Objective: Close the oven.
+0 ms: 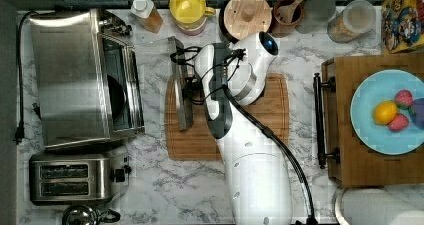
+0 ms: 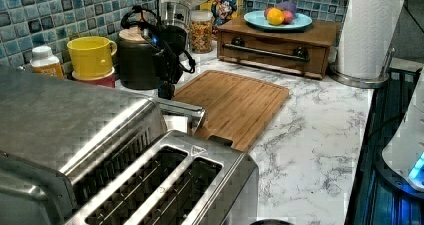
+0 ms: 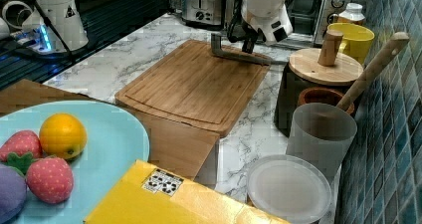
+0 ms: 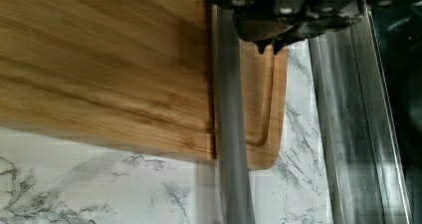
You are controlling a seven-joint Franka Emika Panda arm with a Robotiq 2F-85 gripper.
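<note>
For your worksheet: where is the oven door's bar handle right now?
In the top view, the bar handle hangs over the left edge of the wooden cutting board, right of the open oven, with the gripper beside it.

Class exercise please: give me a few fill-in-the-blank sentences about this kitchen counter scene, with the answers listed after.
1. The glass door of the large stainless-steel oven is ____.
2. The door's steel bar handle lies over the edge of the ____ cutting board.
3. The round light-blue plate holds toy ____.
4. The robot's tool hovers close to the oven's ____.

Answers: open; wooden; fruit; handle
</note>
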